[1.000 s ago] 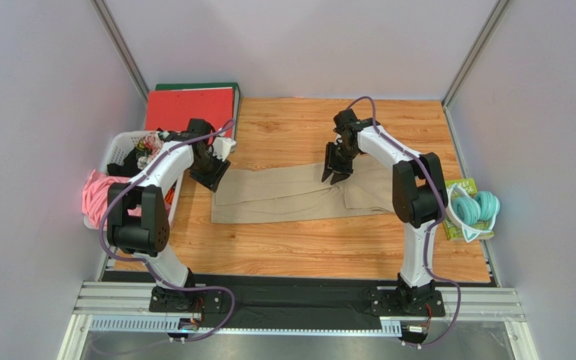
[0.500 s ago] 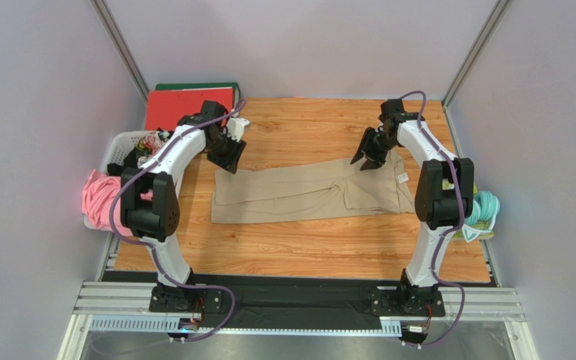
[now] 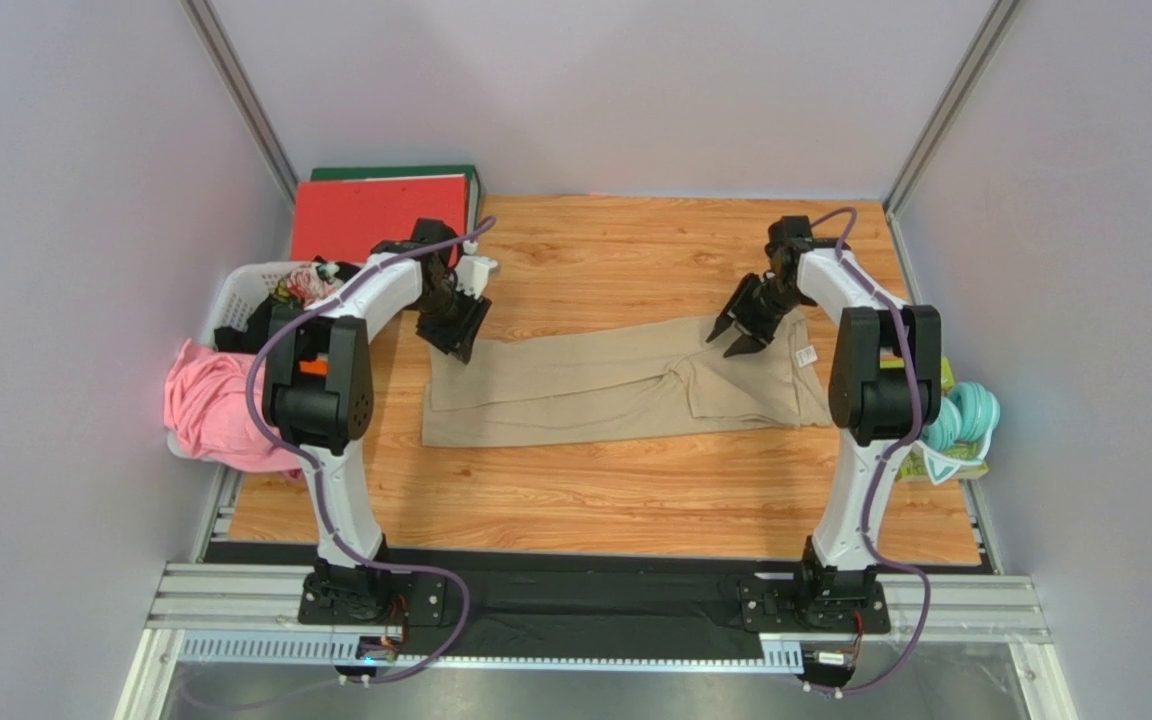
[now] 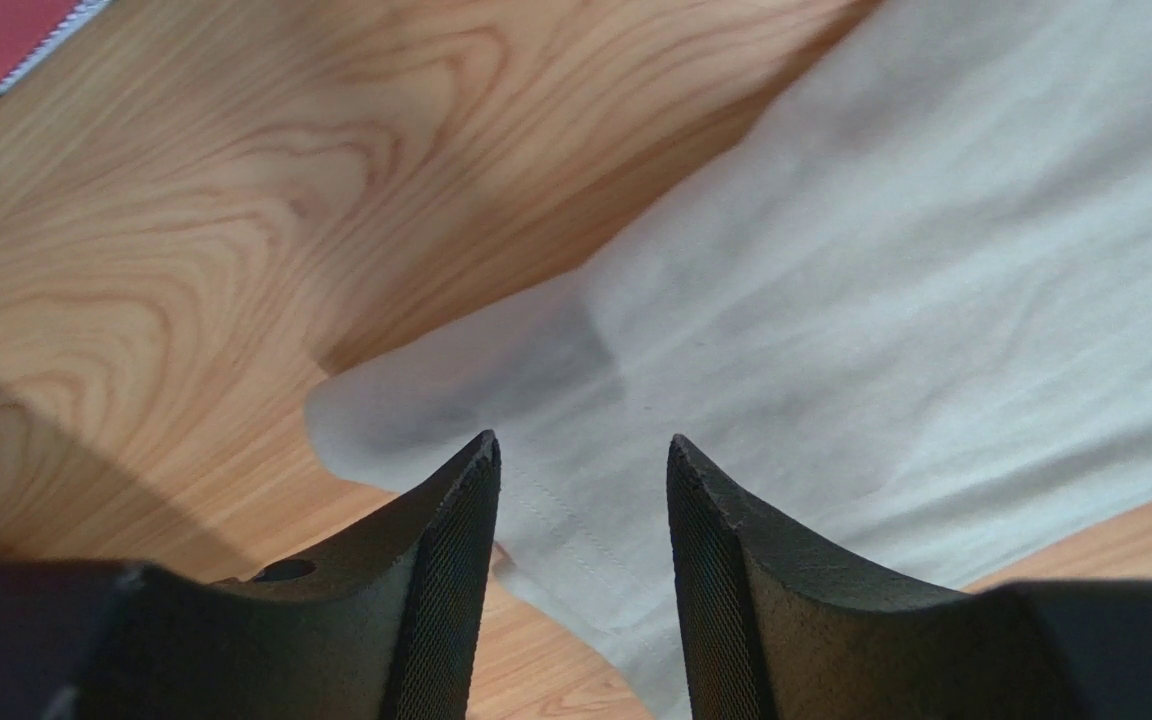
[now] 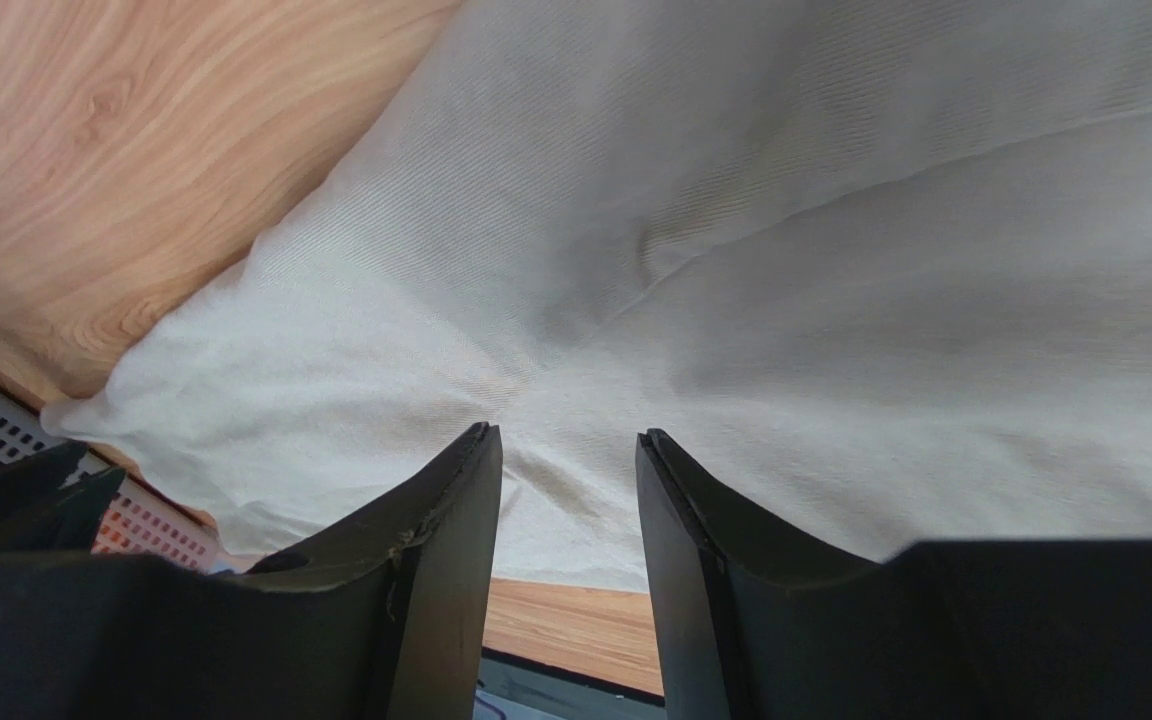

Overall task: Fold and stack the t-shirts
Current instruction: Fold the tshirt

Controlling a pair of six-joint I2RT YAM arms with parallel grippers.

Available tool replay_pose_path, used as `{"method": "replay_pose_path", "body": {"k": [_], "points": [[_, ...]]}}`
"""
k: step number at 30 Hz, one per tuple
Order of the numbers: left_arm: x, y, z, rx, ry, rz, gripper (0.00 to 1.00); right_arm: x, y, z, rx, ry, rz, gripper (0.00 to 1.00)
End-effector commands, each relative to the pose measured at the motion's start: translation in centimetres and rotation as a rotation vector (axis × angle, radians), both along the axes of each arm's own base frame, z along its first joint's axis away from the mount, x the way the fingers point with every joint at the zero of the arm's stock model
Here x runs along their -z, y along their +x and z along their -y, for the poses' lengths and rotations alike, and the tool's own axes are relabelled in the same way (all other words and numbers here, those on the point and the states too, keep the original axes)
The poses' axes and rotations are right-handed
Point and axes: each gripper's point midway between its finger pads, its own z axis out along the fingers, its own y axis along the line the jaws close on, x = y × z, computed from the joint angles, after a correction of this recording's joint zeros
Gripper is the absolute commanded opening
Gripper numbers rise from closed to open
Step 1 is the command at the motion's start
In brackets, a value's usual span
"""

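Tan-beige, short-sleeved, the one cloth t-shirt (image 3: 620,387) we count lies flat as a long strip on the wooden counter (image 3: 612,495), the black left end effector (image 3: 456,342) and right end effector (image 3: 734,339) both spread and empty above its far edge, while the left arm (image 3: 364,285) partly hides one white basket (image 3: 232,288) of jumbled clothes.

Left arm (image 3: 339,308) and right arm (image 3: 856,293): white shells, black joint housings. A purple cable (image 3: 253,393) loops along each. Black base plates (image 3: 375,600) on a silver rail (image 3: 597,620). Left pincer (image 4: 582,450) and right pincer (image 5: 567,435): black, finely ribbed inner faces.
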Motion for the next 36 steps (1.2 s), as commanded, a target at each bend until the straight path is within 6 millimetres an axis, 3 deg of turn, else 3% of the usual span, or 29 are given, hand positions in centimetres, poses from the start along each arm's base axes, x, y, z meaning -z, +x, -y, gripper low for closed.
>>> {"method": "replay_pose_path", "body": {"k": [1,5,9,11,13,14,17,18,20,23,26,29,30,32,36], "points": [[1.3,0.8,-2.7,-0.03,0.044,0.009,0.52,-0.9,1.5,3.3,0.097,-0.036,0.0,0.44],[3.1,0.4,-4.2,-0.041,0.085,-0.03,0.5,-3.2,2.0,3.9,0.085,-0.07,0.052,0.44],[1.1,1.4,-5.2,-0.048,0.127,0.06,0.5,-7.7,1.8,5.4,0.085,-0.16,0.135,0.45],[0.1,1.7,-6.0,-0.053,0.165,0.087,0.5,-8.9,1.1,5.5,0.071,-0.166,0.143,0.45],[-2.4,1.9,-5.4,-0.056,0.129,0.136,0.5,-10.5,0.5,5.1,0.071,-0.153,0.178,0.45],[-4.5,1.7,-4.5,-0.049,0.081,0.171,0.5,-9.8,-0.3,5.0,0.077,-0.146,0.151,0.45],[-7.9,1.2,-2.7,-0.023,0.054,0.232,0.5,-9.0,-1.7,4.5,0.079,-0.144,0.131,0.45],[-9.7,0.6,-1.4,0.007,0.038,0.269,0.51,-7.6,-2.9,4.4,0.075,-0.149,0.086,0.45],[-11.0,-0.9,0.1,0.046,0.002,0.284,0.51,-6.4,-3.3,4.5,0.08,-0.156,0.066,0.45],[-9.6,-3.2,2.6,0.127,-0.018,0.235,0.53,-4.4,-4.1,4.6,0.092,-0.163,0.018,0.44],[-5.7,-4.5,2.9,0.165,0.02,0.133,0.51,-3.6,-4.0,4.6,0.107,-0.16,0.002,0.44],[-3.0,-4.3,2.3,0.175,0.069,0.086,0.5,-3.3,-4.0,4.9,0.12,-0.179,-0.009,0.44],[-2.5,-4.1,2.1,0.176,0.081,0.089,0.5,-3.2,-4.2,4.0,0.095,-0.185,-0.013,0.44],[-1.7,-3.3,1.8,0.184,0.111,0.098,0.5,-3.0,-4.4,4.2,0.094,-0.203,-0.022,0.43],[-1.5,-1.5,1.5,0.187,0.135,0.123,0.5,-2.3,-5.2,4.9,0.105,-0.243,-0.058,0.42]]}}
